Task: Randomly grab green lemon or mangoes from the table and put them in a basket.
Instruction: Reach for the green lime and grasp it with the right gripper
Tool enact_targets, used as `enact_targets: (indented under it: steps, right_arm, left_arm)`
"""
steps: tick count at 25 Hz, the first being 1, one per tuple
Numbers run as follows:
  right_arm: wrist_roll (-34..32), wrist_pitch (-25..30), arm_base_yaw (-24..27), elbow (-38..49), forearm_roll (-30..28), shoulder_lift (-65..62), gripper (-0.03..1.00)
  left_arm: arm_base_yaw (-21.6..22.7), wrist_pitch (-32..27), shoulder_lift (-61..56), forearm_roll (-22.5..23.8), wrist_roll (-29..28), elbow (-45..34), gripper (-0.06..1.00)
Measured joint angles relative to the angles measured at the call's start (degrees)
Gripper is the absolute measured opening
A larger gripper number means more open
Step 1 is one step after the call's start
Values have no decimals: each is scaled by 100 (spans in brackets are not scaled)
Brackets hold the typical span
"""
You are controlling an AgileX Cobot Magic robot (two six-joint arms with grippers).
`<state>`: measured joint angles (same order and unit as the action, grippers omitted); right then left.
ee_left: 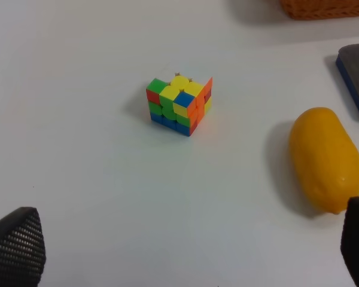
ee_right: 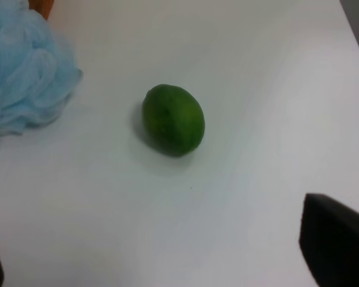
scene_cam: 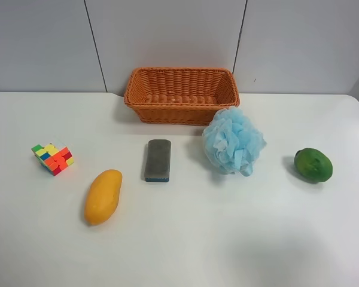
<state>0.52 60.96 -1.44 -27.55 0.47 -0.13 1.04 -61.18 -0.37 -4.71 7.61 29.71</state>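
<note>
- Right gripper (ee_right: 167,251): jaws wide apart, empty, likely ready to straddle the green lemon (ee_right: 173,119) ahead.
- Left gripper (ee_left: 185,245): equally spread, empty; mango (ee_left: 323,158) ahead, off to one side.

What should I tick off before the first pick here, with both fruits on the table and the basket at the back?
1. The basket is empty: ok.
2. The green lemon lies free, apart from the blue bath pouf: ok.
3. The mango lies free, apart from the puzzle cube and the grey block: ok.
4. The right hand is open and holds nothing: ok.
5. The left hand is open and holds nothing: ok.
6. Clearance over the blue bath pouf on the green lemon's way to the basket: cannot tell.
</note>
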Motion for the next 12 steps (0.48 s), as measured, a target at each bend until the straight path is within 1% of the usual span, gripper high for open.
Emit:
enact_targets:
  steps: [12]
  right_arm:
    - [0,0,0,0,0,0,99]
  left_arm:
    - [0,0,0,0,0,0,99]
